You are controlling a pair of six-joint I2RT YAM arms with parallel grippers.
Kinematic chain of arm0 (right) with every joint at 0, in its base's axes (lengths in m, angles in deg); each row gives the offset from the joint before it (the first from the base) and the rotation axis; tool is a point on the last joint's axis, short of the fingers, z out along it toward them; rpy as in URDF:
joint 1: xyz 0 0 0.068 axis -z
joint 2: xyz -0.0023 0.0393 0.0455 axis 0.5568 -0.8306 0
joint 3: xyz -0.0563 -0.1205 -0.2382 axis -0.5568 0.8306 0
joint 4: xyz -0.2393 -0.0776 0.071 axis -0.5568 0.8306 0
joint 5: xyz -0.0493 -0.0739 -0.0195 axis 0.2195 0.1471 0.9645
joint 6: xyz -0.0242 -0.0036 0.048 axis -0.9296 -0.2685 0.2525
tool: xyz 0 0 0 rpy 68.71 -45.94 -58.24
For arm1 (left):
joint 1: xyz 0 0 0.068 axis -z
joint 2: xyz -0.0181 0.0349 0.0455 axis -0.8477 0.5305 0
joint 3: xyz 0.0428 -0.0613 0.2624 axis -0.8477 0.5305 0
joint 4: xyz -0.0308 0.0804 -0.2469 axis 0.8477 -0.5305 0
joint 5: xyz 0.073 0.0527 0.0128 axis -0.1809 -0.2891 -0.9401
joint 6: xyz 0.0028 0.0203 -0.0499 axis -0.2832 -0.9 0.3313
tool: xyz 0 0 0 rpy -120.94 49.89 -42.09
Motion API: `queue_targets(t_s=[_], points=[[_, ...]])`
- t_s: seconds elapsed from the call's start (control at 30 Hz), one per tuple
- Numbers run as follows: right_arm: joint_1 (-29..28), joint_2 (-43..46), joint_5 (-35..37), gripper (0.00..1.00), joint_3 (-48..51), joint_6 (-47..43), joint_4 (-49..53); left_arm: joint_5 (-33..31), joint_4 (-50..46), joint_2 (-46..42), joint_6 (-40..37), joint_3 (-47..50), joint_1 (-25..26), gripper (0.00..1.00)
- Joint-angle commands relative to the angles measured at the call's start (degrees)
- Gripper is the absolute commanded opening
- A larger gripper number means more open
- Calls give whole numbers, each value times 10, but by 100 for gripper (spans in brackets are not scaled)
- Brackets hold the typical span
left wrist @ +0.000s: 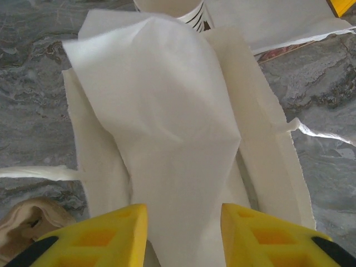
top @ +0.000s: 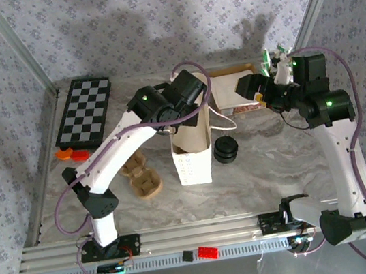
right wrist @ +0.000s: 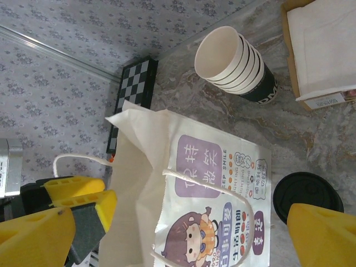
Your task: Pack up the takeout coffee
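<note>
The white paper bag (top: pixel 194 163) stands upright mid-table, its printed side (right wrist: pixel 222 189) facing right. My left gripper (left wrist: pixel 183 211) hangs over the bag's mouth, jaws apart, with a fold of the bag's paper (left wrist: pixel 161 111) lying loose between the yellow fingers (right wrist: pixel 78 192). My right gripper (top: pixel 249 88) is open and empty, raised to the right of the bag and looking down on it (right wrist: pixel 181 214). The takeout coffee is out of view.
A stack of lidless cups (right wrist: pixel 236 61) stands behind the bag. Black lids (top: pixel 225 149) sit just right of it. A box of napkins (top: pixel 231 88) lies at the back, brown cup carriers (top: pixel 141 179) left of the bag, a checkerboard (top: pixel 84 110) far left.
</note>
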Motion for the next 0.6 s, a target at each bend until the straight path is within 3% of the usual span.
queue_targets(t_s=[0.0, 0.37, 0.57], points=[[3, 3, -7, 100, 4, 6, -20, 1, 0, 3, -10, -21, -1, 40], [8, 1, 2, 100, 14, -4, -9, 3, 32, 34, -12, 7, -9, 35], [10, -19, 111, 100, 6, -46, 59, 1, 91, -44, -34, 43, -9, 36]])
